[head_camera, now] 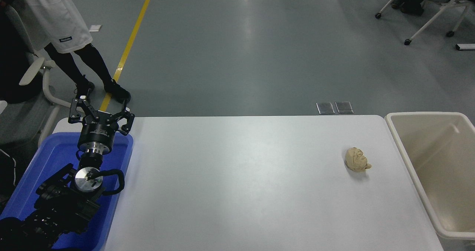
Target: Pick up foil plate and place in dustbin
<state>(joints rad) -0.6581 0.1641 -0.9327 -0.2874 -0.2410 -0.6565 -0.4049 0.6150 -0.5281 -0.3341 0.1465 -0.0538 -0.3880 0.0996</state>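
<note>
You have wide open room across the white table: the only thing lying on it is a crumpled tan paper ball near the right end, well apart from everything else. At the right edge the beige dustbin stands with its mouth open upward; its thick rim rises just beside the table's end. At the left edge the blue tub is taken up by the parked left arm, whose left gripper juts over the tub's far rim with fingers spread.
</note>
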